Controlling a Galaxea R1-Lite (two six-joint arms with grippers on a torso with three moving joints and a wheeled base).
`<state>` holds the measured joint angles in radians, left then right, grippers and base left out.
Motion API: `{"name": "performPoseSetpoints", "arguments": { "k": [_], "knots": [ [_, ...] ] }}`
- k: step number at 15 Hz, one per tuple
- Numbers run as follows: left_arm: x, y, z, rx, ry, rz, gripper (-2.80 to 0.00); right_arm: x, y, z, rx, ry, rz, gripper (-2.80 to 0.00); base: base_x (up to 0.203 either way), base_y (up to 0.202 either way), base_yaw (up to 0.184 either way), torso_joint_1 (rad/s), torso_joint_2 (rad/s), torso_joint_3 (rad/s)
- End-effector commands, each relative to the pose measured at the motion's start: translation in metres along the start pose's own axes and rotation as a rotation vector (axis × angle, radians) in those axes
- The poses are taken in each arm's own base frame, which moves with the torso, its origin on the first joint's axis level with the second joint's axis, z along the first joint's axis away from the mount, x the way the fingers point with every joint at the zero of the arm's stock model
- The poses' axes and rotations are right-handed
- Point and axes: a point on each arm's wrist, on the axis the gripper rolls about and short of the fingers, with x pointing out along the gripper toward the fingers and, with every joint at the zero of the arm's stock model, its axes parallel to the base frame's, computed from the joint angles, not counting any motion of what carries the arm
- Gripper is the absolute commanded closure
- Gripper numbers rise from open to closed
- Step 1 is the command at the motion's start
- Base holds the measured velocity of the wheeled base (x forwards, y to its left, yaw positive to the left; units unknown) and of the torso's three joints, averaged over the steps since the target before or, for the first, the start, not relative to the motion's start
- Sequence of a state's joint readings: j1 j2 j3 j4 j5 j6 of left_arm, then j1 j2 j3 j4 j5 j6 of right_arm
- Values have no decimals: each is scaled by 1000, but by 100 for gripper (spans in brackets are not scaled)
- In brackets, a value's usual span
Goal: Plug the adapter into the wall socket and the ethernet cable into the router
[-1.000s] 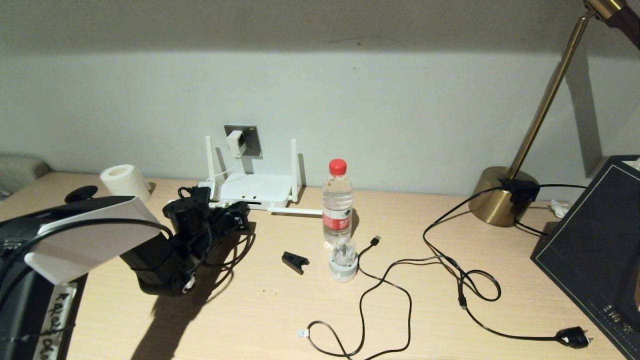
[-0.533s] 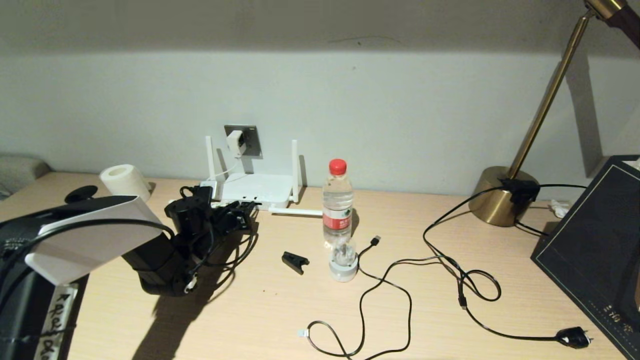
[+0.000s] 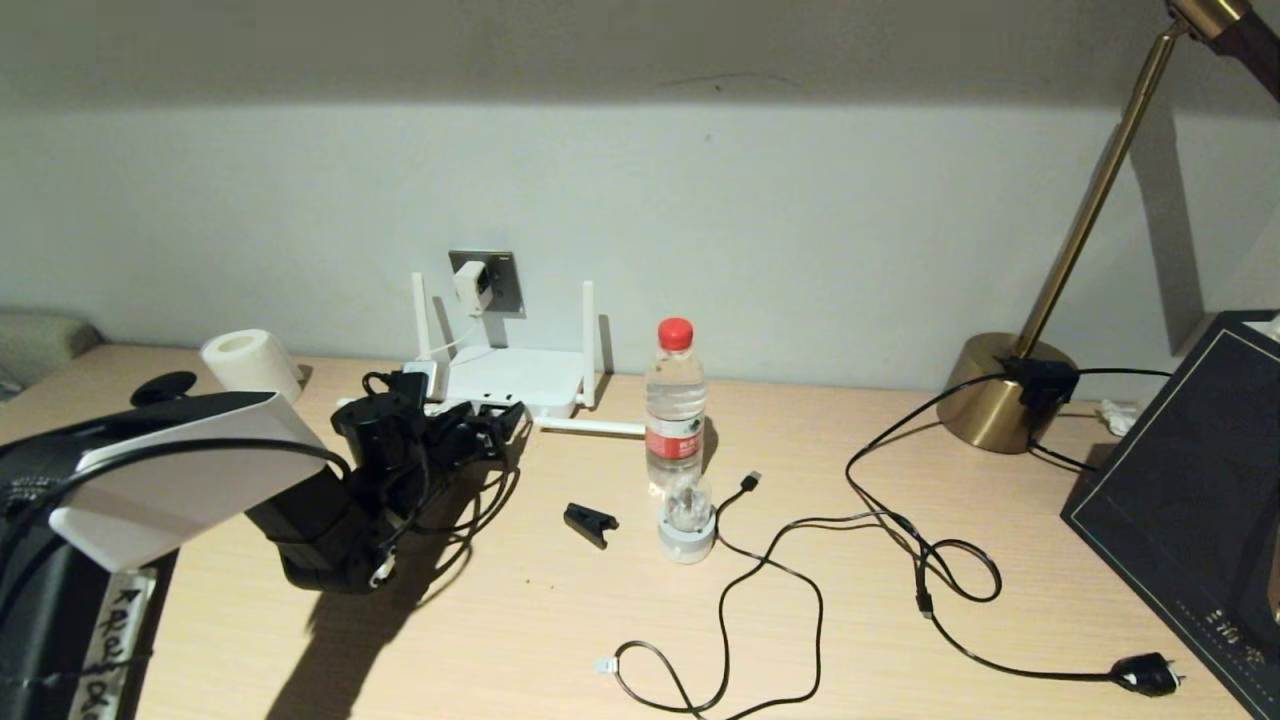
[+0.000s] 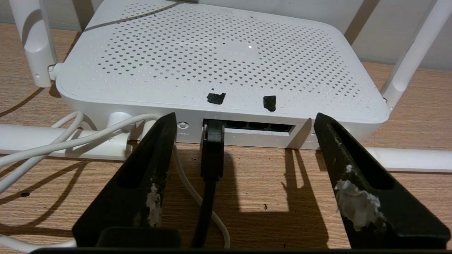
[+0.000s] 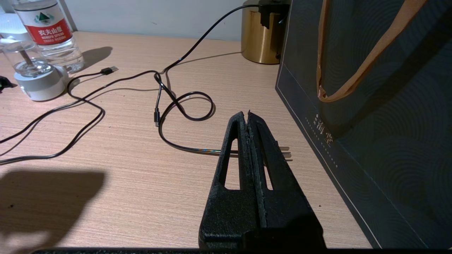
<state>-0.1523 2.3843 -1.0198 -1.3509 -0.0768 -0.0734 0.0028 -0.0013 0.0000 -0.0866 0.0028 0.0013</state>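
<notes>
The white router (image 3: 512, 378) lies against the wall below the dark wall socket (image 3: 497, 281), and the white adapter (image 3: 470, 285) sits in that socket. In the left wrist view the ethernet cable (image 4: 213, 144) has its black connector seated in the leftmost port of the router (image 4: 219, 60). My left gripper (image 4: 244, 120) is open just in front of the ports, with one finger (image 4: 141, 183) on each side of the connector and touching nothing. My right gripper (image 5: 247, 114) is shut and empty, low over the table beside a dark bag.
A water bottle (image 3: 675, 405) and a small white stand (image 3: 686, 525) are right of the router. A black clip (image 3: 590, 523), a USB-tipped cable (image 3: 750, 481) and the lamp cord with its plug (image 3: 1145, 675) lie on the table. The brass lamp base (image 3: 1000, 395) and dark bag (image 3: 1190, 500) fill the right side.
My left gripper has opened and let go of the ethernet connector, which stays in the router port. The arm has stayed in place. The right arm has not moved.
</notes>
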Motion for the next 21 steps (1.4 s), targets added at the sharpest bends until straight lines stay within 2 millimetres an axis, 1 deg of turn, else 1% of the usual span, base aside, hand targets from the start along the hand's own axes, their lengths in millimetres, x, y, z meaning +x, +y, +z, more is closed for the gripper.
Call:
{"name": "performPoseSetpoints", "arguments": {
  "k": [1,4,6,7,9,11,12,13,14,16,18,19,20,21],
  "knots": [
    [0,-1,-1,0,-3,-1,-280,2,0,-10,0,36,0,0,0,0,0,0,0,0],
    [-7,-6,5,1,-18,-8,-280,2,0,-10,0,36,-1,0,0,0,0,0,0,0],
    [-13,-11,20,4,-59,-18,-280,2,0,-10,0,36,0,0,0,0,0,0,0,0],
    [-17,-15,30,5,-80,-26,-280,2,0,-10,0,36,-1,0,0,0,0,0,0,0],
    [-27,-26,56,7,-136,-50,-280,2,0,-10,0,35,0,0,0,0,0,0,0,0],
    [-45,-39,89,10,-197,-80,-280,2,0,-10,0,34,0,0,0,0,0,0,0,0],
    [-57,-44,106,11,-222,-94,0,2,0,-10,0,36,0,0,0,0,0,0,0,0],
    [-70,-49,123,12,-250,-105,0,2,0,-10,0,35,0,0,0,0,0,0,0,0],
    [-87,-52,143,13,-287,-113,0,2,0,-10,0,35,0,0,0,0,0,0,0,0],
    [-128,-56,190,26,-379,-114,0,2,0,-10,0,36,0,0,0,0,0,0,0,0],
    [-184,-59,240,58,-458,-97,0,2,0,-10,0,36,-1,0,0,0,0,0,0,0],
    [-218,-59,259,69,-460,-90,0,2,0,-10,0,36,0,0,0,0,0,0,0,0],
    [-254,-58,268,77,-423,-85,0,2,0,-10,-1,36,0,0,0,0,0,0,0,0],
    [-289,-57,265,84,-362,-86,0,2,0,-10,0,36,0,0,0,0,0,0,0,0]
  ]
}}
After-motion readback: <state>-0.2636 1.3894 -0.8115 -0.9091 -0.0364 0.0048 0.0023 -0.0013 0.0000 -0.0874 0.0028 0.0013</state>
